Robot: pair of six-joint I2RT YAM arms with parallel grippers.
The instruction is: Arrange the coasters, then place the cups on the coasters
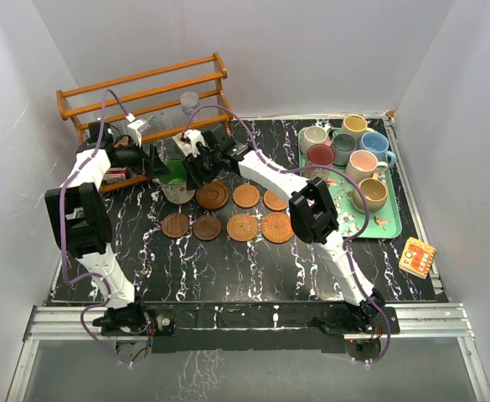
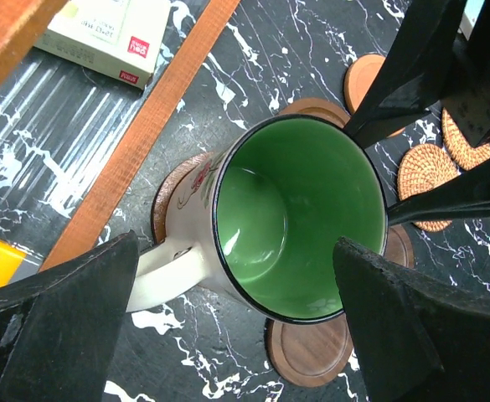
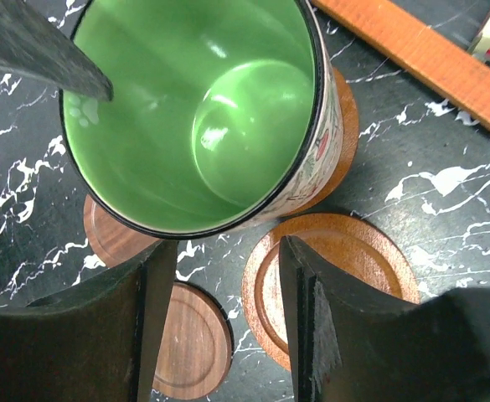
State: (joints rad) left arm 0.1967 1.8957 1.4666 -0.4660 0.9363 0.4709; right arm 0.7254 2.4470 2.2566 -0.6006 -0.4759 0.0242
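Green mug [image 2: 295, 218]: glossy glazed ceramic, green inside, cream printed outside. Wooden coasters [image 3: 353, 251]: smooth, satin brown wood, rimmed. Wicker coasters [image 2: 429, 180]: rough woven tan fibre. Surface [image 1: 228, 268]: glossy black marble-look, white veins. Rack [image 2: 148, 126]: varnished orange wood. Left claw [image 2: 236, 244]: matt black plastic.

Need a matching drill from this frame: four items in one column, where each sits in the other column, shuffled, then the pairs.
Items
1. green-lined mug
2. wicker coasters
3. yellow mug
4. clear plastic cup

Places
A. on the tray
B. on the wooden rack
C. on a wooden coaster
D. flat on the table, nothing on them

Pairs: 1-C, 2-D, 3-A, 4-B
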